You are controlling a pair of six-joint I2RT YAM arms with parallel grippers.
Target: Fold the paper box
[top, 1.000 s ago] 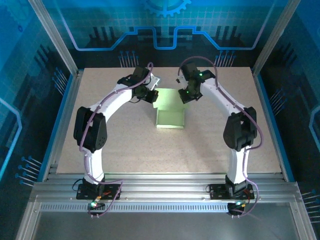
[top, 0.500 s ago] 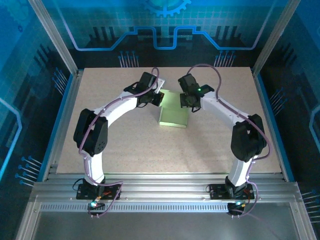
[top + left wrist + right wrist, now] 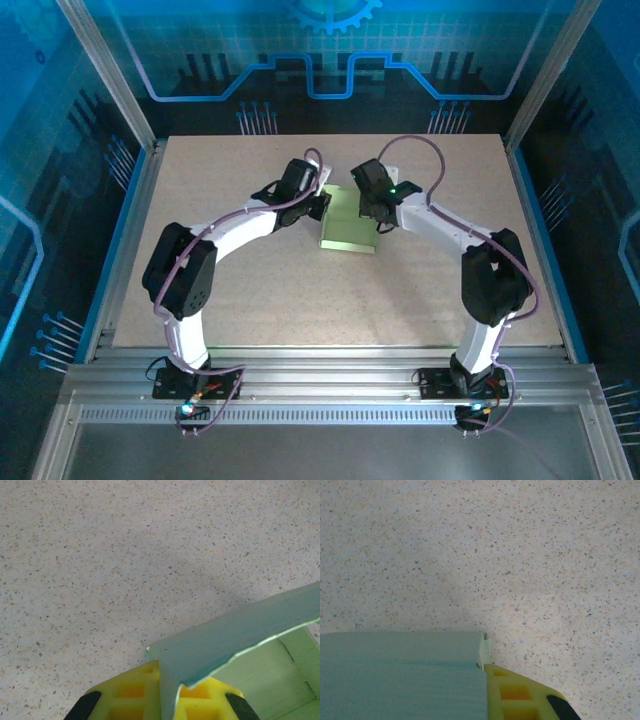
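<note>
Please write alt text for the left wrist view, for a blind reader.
The left hand pinches a flap of the pale green paper box between its yellow fingers; the box's open inside shows at the lower right. A speckled beige table lies behind.

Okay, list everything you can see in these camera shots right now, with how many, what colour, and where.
paper box: one, pale green, middle of the table, open inside towards the left wrist camera
table: one, speckled beige, under everything
frame rails: several, silver, along the table's near edge and up the corners
panels: several, blue with printed line patterns, on the back and sides
arms: two, white with black joints, left and right, bases at the near edge, both reaching to the box
left fingers: yellow, shut on a flap of the box
right fingers: yellow, shut on the box's edge
</note>
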